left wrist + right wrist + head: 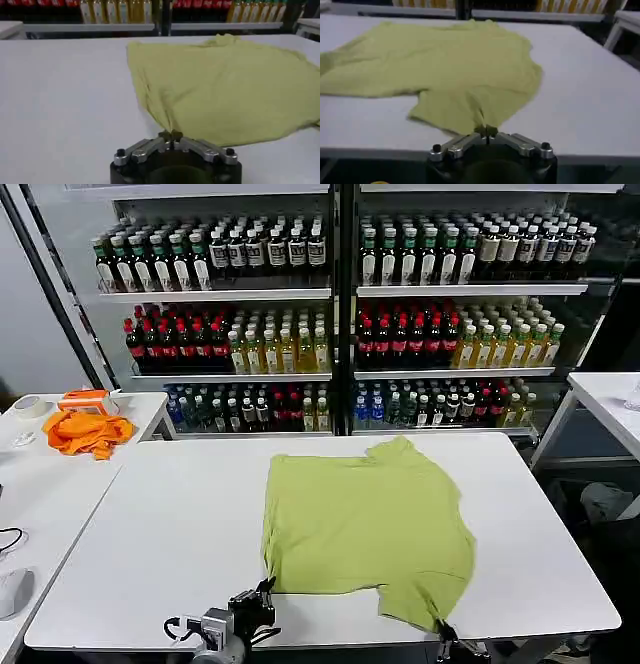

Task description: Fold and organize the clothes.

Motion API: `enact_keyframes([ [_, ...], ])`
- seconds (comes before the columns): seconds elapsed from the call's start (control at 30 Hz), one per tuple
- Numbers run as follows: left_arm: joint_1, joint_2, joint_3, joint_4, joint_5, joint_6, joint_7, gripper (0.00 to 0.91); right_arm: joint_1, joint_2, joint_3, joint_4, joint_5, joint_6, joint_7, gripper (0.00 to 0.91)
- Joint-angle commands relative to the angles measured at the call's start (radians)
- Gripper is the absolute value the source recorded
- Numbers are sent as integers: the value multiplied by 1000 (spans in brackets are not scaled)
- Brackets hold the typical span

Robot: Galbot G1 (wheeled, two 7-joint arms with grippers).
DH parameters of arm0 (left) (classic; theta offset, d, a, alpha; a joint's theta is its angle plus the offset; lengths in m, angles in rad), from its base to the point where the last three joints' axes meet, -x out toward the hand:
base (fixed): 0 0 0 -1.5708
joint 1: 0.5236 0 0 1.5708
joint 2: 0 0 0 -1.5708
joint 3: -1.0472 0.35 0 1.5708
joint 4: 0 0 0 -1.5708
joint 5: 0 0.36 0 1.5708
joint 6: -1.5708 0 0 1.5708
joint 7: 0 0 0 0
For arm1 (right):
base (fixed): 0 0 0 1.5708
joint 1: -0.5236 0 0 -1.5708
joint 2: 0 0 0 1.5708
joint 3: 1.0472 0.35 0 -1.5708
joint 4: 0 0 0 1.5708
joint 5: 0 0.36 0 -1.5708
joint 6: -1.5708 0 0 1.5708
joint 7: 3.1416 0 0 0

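— Cloth first: where did the lime-green T-shirt [365, 524] lie?

— Spread plain side up across the middle of the white table [150, 534], collar end toward the right, one side and one sleeve at the near edge.

— And the grippers?

— The left gripper [170, 135] was pressed together on the shirt's near left corner, fabric bunched between its fingertips. The right gripper [486, 131] pinched the edge of the near right sleeve, at the table's front rim.

— Anything else nearby?

— An orange cloth [87, 432] sat well apart on the side table [40, 484] to the left.
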Motion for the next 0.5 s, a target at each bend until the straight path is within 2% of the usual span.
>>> enact_keyframes([
  [0.03,138,7,-55,-189,-7,-15,3,50,-114,-47,134,192,47,10,0,0],
  [0.23,145,43,-95,-222,-22,-20,8,50,-54,-63,159,188,75,6,2,0],
  [0.5,26,118,-73,-106,-31,-26,12,50,176,-153,140,41,144,-7,12,0],
])
